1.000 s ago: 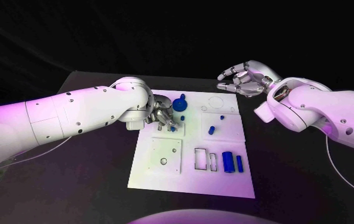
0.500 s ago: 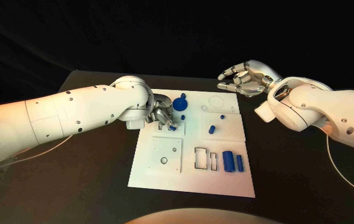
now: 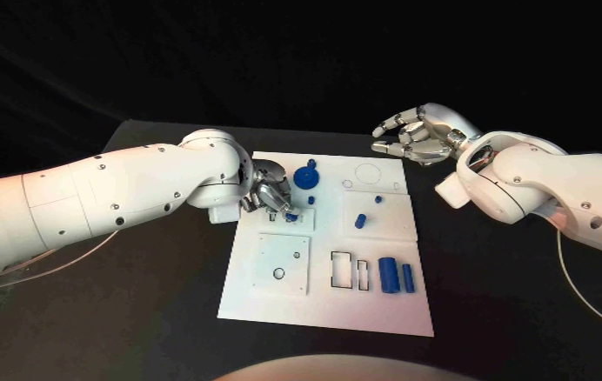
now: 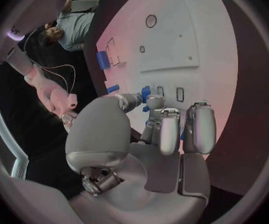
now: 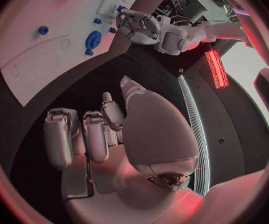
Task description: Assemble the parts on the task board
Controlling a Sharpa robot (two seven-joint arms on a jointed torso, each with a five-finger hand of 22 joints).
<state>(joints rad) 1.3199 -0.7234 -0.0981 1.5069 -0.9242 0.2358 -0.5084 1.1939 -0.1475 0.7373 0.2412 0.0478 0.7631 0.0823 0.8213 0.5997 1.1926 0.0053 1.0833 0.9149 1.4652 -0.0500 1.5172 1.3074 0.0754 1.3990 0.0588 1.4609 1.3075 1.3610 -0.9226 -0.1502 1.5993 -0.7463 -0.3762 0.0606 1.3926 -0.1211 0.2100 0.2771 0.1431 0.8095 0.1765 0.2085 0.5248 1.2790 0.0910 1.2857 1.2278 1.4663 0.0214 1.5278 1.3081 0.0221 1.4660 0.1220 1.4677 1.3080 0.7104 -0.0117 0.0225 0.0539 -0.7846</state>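
Note:
The white task board [image 3: 329,310] lies in the middle of the black table. My left hand [image 3: 269,195] hovers low over the board's far left part and pinches a small blue part [image 3: 291,217] at its fingertips. The left wrist view shows that blue part [image 4: 146,91] between thumb and fingers, just above small rectangular slots in the board [image 4: 193,40]. My right hand [image 3: 414,139] hangs in the air beyond the board's far right corner, fingers loosely curled and apart, holding nothing. In the right wrist view the right hand [image 5: 103,134] is well off the board.
On the board lie a round blue part with a knob [image 3: 306,176], a small blue piece [image 3: 311,199], a short blue peg [image 3: 360,220] and two blue cylinders [image 3: 388,275] at the near right. Rectangular cut-outs [image 3: 340,270] sit beside the cylinders.
My left arm has drawn back slightly toward the left, with the hand still over the same corner holding the part. The right hand has stayed in place.

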